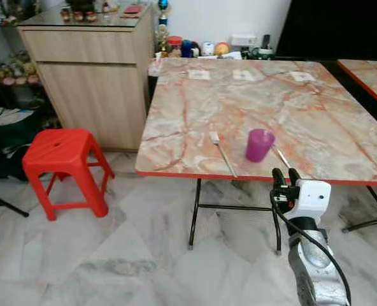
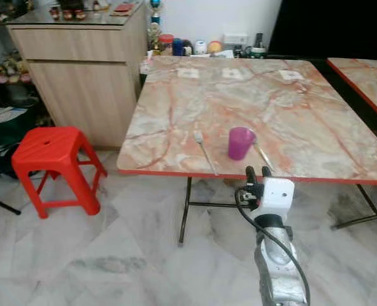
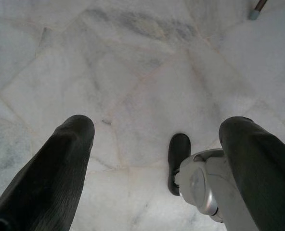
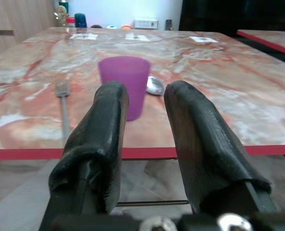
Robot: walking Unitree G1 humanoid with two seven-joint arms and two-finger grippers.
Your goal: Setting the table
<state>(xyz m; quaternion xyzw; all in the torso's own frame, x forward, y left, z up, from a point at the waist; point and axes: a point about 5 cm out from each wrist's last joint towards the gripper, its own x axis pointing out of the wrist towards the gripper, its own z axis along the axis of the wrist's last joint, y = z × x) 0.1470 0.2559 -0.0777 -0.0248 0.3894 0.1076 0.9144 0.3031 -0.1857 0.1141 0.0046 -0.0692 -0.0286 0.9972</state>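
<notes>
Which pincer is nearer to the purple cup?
The right pincer, open, just before the table edge, facing the cup. The left pincer hangs open over the floor.

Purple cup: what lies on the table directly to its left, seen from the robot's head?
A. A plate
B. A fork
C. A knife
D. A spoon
B. A fork with visible tines lies left of the purple cup near the table edge; the spoon sits on the cup's other side.
</notes>
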